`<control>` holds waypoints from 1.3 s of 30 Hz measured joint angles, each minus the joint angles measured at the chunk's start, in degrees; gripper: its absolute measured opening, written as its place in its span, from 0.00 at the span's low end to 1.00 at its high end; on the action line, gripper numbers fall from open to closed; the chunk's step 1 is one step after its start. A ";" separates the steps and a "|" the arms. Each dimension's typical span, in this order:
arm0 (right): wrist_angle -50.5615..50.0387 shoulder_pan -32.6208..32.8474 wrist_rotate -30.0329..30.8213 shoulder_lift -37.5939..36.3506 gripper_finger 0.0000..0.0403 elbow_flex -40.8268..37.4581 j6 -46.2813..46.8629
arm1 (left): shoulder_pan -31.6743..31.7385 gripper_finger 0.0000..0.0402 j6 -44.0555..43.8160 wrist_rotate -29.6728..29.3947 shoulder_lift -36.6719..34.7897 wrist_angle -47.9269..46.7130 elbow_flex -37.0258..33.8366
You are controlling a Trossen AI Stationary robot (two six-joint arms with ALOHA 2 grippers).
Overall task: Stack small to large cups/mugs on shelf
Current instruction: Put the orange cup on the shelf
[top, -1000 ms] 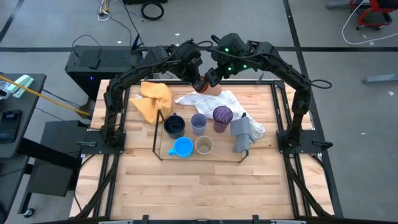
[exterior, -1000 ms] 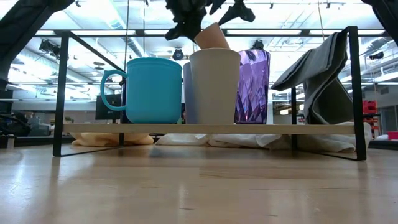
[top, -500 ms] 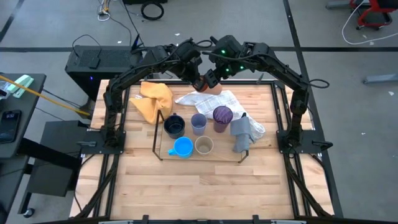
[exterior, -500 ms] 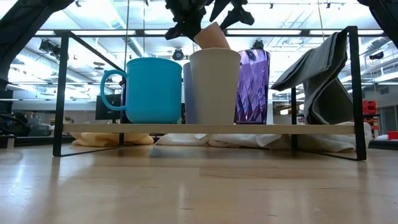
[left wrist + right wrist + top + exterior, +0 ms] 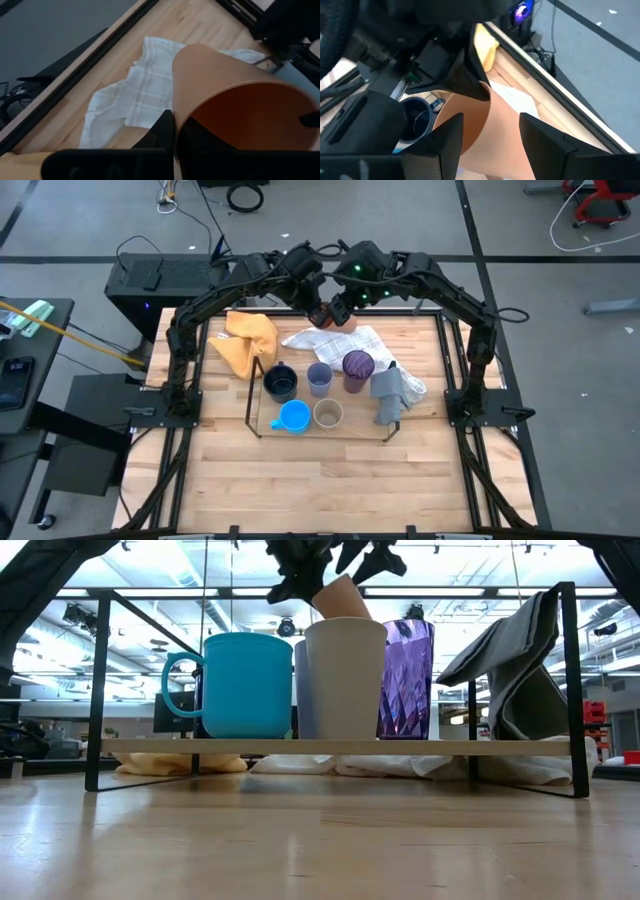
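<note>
- We see the left hand (image 5: pixel 318 311) clamped on the rim of the orange plastic cup (image 5: pixel 322 318), held tilted above the white checked cloth (image 5: pixel 352 341) at the bench (image 5: pixel 300 470) rear.
- The right hand (image 5: pixel 487 132) is spread wide, fingers either side of that cup; contact appears absent.
- Five cups stand on the black wire shelf (image 5: pixel 340 747).

The shelf (image 5: pixel 256 423) stands mid-table as the landmark. On it, a front pair of cups sits side by side, the mug with a handle (image 5: pixel 293 417) left of the handleless cup (image 5: pixel 327 414); three more stand in a row behind them. A cloth (image 5: pixel 390 394) drapes over the shelf's right end. Two other cloths lie on the table behind the shelf.
</note>
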 joint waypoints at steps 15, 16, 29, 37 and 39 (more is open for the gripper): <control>-12.45 6.11 -8.37 -3.56 0.49 0.11 -31.03 | 1.55 0.02 4.54 6.13 -0.07 -3.43 0.00; -12.47 7.17 -8.06 -3.55 0.49 0.11 -34.42 | 1.64 0.02 4.71 7.27 -0.07 -3.45 0.00; -8.22 12.77 12.85 -1.83 0.49 0.09 -54.73 | 1.02 0.02 4.45 11.63 -0.06 -3.32 0.00; -4.86 14.91 12.61 -1.81 0.49 0.07 -57.34 | 0.44 0.02 3.80 13.97 0.35 -0.60 -0.02; -4.92 14.93 12.61 -1.81 0.49 0.07 -57.30 | 0.48 0.02 3.34 14.00 0.37 -0.37 -0.02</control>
